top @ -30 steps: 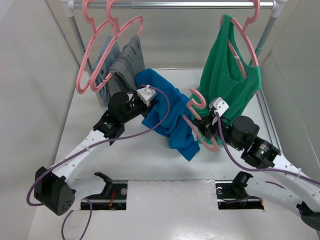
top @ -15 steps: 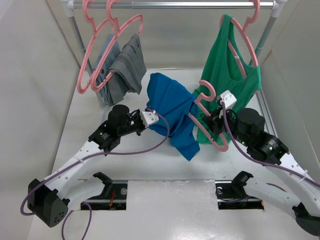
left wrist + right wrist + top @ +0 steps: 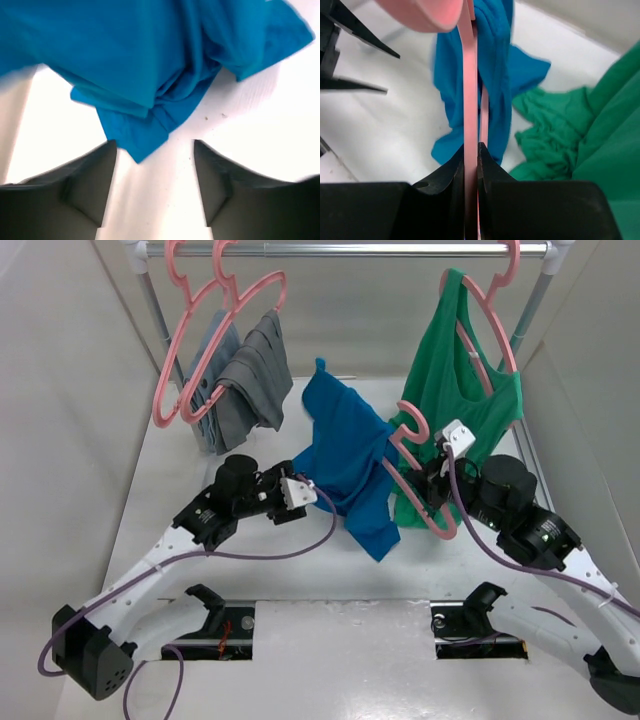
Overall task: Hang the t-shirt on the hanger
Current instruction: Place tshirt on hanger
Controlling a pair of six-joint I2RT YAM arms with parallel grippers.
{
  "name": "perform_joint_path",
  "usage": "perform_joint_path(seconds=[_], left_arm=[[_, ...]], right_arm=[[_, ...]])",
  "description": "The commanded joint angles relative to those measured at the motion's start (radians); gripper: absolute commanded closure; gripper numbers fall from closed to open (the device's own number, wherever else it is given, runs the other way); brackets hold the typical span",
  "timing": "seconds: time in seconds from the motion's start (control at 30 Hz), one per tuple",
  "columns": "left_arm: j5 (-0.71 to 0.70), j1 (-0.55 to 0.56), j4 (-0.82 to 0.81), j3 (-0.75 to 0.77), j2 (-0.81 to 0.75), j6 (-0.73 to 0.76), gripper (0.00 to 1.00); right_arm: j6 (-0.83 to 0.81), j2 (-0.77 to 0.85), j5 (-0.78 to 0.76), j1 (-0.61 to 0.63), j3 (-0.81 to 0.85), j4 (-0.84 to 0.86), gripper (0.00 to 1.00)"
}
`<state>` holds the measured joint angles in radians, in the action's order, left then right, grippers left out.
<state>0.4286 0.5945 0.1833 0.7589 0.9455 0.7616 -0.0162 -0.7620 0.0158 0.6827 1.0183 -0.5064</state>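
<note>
The bright blue t-shirt [image 3: 345, 450] hangs bunched in mid-table from the pink hanger [image 3: 430, 512], its lower end trailing toward the table. My right gripper [image 3: 432, 480] is shut on the hanger's bar [image 3: 470, 100], hook [image 3: 412, 425] upward, with blue cloth [image 3: 495, 60] right behind the bar. My left gripper [image 3: 306, 493] sits just left of the shirt, open, with nothing between its fingers. In the left wrist view a blue corner [image 3: 137, 137] lies just ahead of the left gripper [image 3: 155, 150]. How much of the hanger is inside the shirt is hidden.
A green tank top [image 3: 450, 390] hangs on a pink hanger from the rail [image 3: 350, 249] at the right, its hem crumpled on the table [image 3: 545, 135]. Grey garments [image 3: 245, 380] hang on pink hangers at the left. White walls close in both sides.
My left gripper has opened, let go of the t-shirt and drawn back toward the near side. The shirt now hangs from the hanger, which the right gripper still holds.
</note>
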Motion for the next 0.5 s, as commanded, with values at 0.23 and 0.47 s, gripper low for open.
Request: perform_joint_path(seconds=[0.23, 0.47], left_arm=[[0.271, 0.005, -0.154, 0.141, -0.221, 0.059, 0.2], [0.268, 0.005, -0.191, 0.405, -0.012, 0.03, 0.06]], right_arm=[[-0.102, 0.104, 0.134, -0.012, -0.106, 0.316, 1.0], [-0.133, 0.058, 0.265, -0.012, -0.097, 0.316, 1.0]])
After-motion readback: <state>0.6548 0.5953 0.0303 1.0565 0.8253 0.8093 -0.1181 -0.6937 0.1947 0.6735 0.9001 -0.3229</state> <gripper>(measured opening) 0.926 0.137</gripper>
